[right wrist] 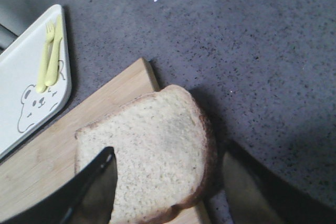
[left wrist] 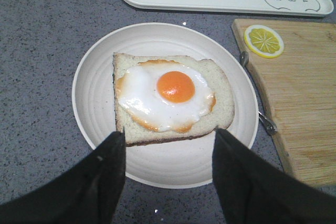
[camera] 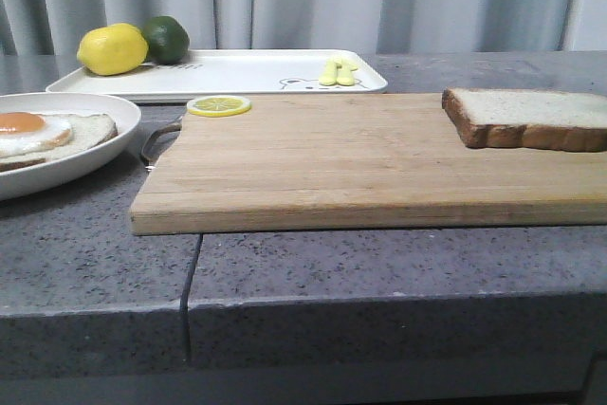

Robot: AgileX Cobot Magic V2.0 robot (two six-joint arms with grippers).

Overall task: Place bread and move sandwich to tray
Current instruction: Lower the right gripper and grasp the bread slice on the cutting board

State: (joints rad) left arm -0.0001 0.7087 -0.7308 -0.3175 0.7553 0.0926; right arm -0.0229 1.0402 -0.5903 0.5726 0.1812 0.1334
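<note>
Your bread (camera: 527, 119) is a thick square slice, white and soft on top with a dark brown crust, and it lies flat on the right end of the wooden cutting board (camera: 360, 163), near the table's right edge, with one corner poking over the board's edge. Your sandwich (left wrist: 165, 98) is a slice with a fried egg on it, white with a round orange yolk, on a round white plate (left wrist: 94, 85) by the table's left edge. Your tray (camera: 237, 73) is flat, white and smooth, with a little bear drawn on it, and it sits along the table's back edge. Your left gripper (left wrist: 168, 153) hangs over the plate, looking down, with its dark fingers partly open and holding nothing. Your right gripper (right wrist: 168, 182) hangs over the bread, fingers partly open too, both still above the slice, not squeezing it. The table (camera: 379, 263) is gray speckled stone. A lemon (camera: 112, 49) and an avocado (camera: 167, 39) rest on the tray's left end, yellow cutlery (camera: 339, 72) on its right end, and a lemon slice (camera: 219, 105) on the board's back left corner.
</note>
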